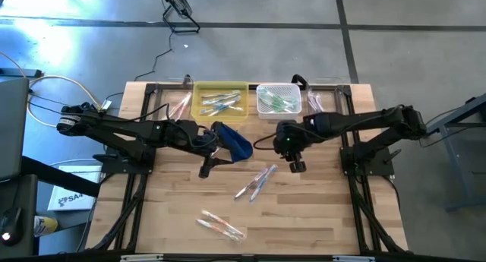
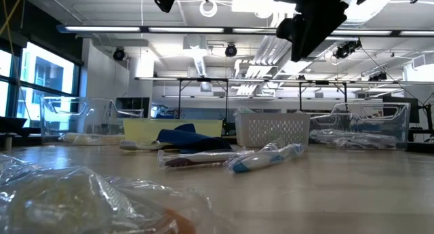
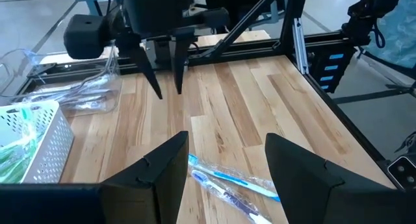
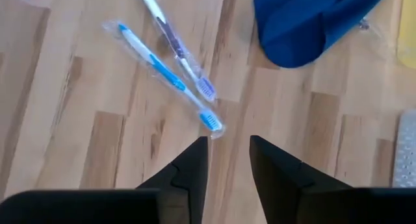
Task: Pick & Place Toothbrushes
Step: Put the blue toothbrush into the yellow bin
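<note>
Two wrapped toothbrushes (image 1: pixel 257 182) lie flat on the wooden table near its middle, one blue (image 4: pixel 170 76) and one purple (image 4: pixel 177 47). My right gripper (image 4: pixel 229 160) hovers above their bristle ends, pointing steeply down, open by a narrow gap with nothing between its fingers. My left gripper (image 3: pixel 227 169) hangs half open above the table to their left and holds nothing; the toothbrushes (image 3: pixel 229 187) show between its fingers, lower down. Another wrapped bundle of toothbrushes (image 1: pixel 222 225) lies near the front edge. More toothbrushes lie in a yellow tray (image 1: pixel 221 100) and a white basket (image 1: pixel 278 99).
A dark blue pouch (image 1: pixel 235 143) lies between the two grippers, just behind the loose toothbrushes. Clear containers (image 1: pixel 180 102) (image 1: pixel 315 102) stand at the far edge beside the tray and basket. Bare wood (image 1: pixel 326 216) stretches along the table's front right.
</note>
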You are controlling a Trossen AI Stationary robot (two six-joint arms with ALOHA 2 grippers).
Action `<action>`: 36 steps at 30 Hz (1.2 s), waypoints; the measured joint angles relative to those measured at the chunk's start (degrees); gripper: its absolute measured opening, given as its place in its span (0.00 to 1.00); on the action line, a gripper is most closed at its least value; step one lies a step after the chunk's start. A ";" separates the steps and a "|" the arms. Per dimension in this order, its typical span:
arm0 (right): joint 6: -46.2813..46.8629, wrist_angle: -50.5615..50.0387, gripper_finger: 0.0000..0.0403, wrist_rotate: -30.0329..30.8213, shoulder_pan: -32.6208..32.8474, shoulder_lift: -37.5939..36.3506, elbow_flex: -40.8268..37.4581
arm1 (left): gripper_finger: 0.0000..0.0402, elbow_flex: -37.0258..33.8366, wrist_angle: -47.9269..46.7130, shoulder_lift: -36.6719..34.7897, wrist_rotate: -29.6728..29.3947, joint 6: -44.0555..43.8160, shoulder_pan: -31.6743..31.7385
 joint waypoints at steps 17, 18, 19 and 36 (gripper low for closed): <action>-0.96 7.51 0.57 -0.27 1.45 0.00 -5.34 | 0.49 0.00 0.01 0.00 0.04 0.00 0.00; -0.96 8.04 0.56 -0.18 1.45 0.00 -6.00 | 0.49 0.00 0.01 0.00 0.04 -0.02 0.01; -0.95 8.68 0.55 -0.18 1.45 0.00 -6.69 | 0.49 0.00 0.01 0.00 0.04 -0.01 0.02; -2.26 29.79 0.50 -2.91 1.62 0.02 -22.89 | 0.49 0.00 0.05 0.00 0.00 -0.59 0.02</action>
